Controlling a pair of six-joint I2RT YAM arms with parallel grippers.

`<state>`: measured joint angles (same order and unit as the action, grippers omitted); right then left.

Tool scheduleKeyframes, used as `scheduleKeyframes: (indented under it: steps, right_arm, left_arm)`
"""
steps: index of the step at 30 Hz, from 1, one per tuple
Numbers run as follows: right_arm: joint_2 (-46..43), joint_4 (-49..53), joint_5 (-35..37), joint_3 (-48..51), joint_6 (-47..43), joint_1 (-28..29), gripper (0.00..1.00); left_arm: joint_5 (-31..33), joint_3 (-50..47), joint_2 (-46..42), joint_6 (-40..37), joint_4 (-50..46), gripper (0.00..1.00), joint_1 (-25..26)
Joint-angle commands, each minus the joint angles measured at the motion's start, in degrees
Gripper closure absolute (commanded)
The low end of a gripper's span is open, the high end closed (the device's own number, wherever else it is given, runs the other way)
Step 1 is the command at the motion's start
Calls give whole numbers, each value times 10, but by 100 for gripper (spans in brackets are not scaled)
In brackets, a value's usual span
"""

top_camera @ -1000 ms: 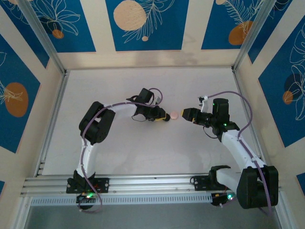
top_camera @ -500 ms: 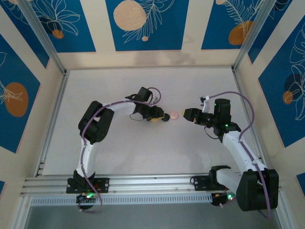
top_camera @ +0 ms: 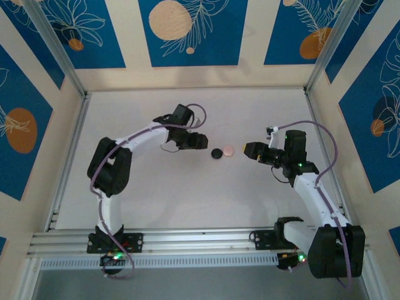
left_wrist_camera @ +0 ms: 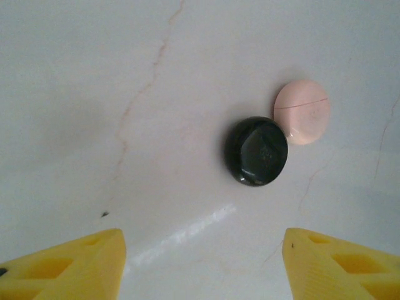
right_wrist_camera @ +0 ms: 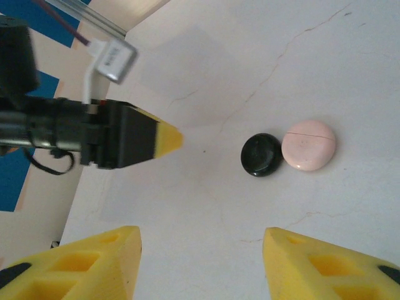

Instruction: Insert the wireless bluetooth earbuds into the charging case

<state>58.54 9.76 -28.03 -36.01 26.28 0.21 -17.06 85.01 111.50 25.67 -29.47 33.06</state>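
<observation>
A black round charging case [top_camera: 217, 153], lid shut, lies on the white table [top_camera: 156, 200] touching a pink round case [top_camera: 229, 151] on its right. The left wrist view shows the black case [left_wrist_camera: 256, 160] and the pink case [left_wrist_camera: 302, 112] ahead of my left gripper [left_wrist_camera: 203, 262], which is open with nothing between its fingers. In the top view, the left gripper [top_camera: 201, 141] hangs just left of the black case, clear of it. My right gripper [top_camera: 250, 150] is open and empty, just right of the pink case [right_wrist_camera: 309, 145]. The earbuds are out of view.
An aluminium frame and rail [top_camera: 187, 240] run along the near edge by the arm bases. Patterned walls [top_camera: 187, 37] close in the table at the back and sides. In the right wrist view, the left gripper's yellow tip [right_wrist_camera: 165, 139] points toward the black case [right_wrist_camera: 261, 154].
My left gripper has opened, let go of the black case and drawn back to the left. The black case stays beside the pink one. The right arm has barely moved.
</observation>
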Motion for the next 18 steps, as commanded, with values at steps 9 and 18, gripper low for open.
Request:
scheduleKeyframes:
  steps: [9, 18]
  right_arm:
    - [-8, 3, 53, -22, -77, -34, 39]
    - [-5, -100, 163, 25, -109, -87, 1]
  left_arm:
    - [215, -77, -248, -96, -77, 16, -40]
    - [405, -323, -528, -136, 31, 0, -97]
